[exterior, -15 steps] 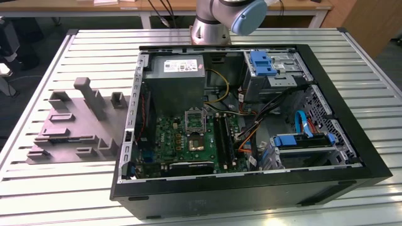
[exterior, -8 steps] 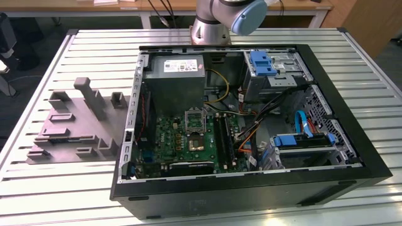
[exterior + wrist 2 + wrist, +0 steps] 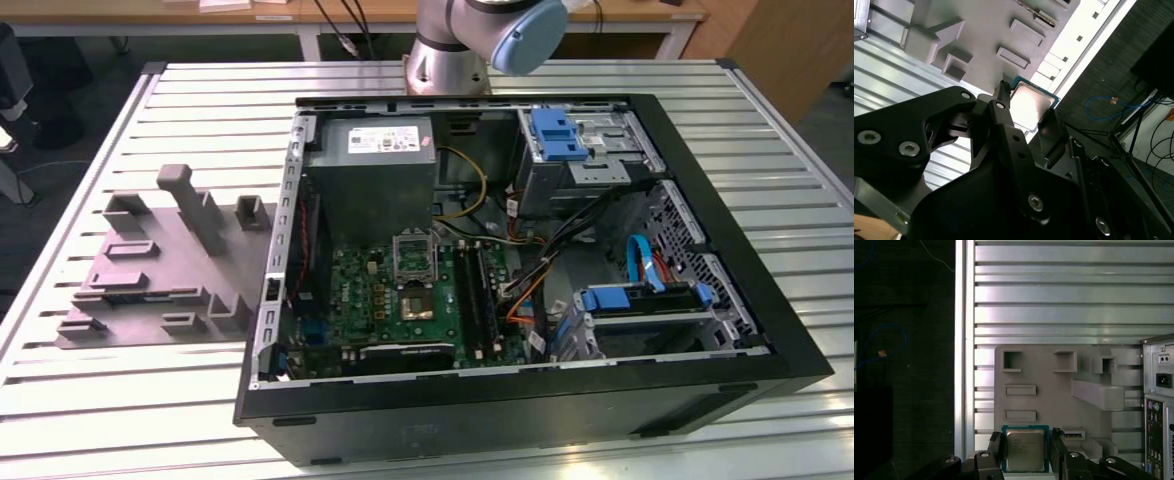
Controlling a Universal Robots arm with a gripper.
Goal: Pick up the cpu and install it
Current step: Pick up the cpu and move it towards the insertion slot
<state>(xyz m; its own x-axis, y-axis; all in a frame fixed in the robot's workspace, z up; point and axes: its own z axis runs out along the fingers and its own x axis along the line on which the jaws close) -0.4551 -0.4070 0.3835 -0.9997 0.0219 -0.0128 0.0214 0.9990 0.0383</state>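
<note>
The cpu (image 3: 1025, 449) (image 3: 1030, 101), a thin square chip with a silvery top and a green rim, sits between my two black fingers in both wrist views. My gripper (image 3: 1025, 440) (image 3: 1025, 102) is shut on it, one finger on each side edge. The chip hangs high above the grey moulded tray (image 3: 1054, 405) (image 3: 984, 30) (image 3: 147, 290), near that tray's edge. In the exterior view the green circuit board (image 3: 387, 310) lies inside the open computer case (image 3: 747, 290), with its metal socket frame (image 3: 415, 245) raised beside the socket (image 3: 418, 300).
The tray and case rest on a slatted metal table (image 3: 120, 400) (image 3: 1064, 295). The case's rear panel (image 3: 1159, 405) is close beside the tray. The arm's base (image 3: 447, 60) stands behind the case. Past the table edge is dark floor with cables (image 3: 1114, 105).
</note>
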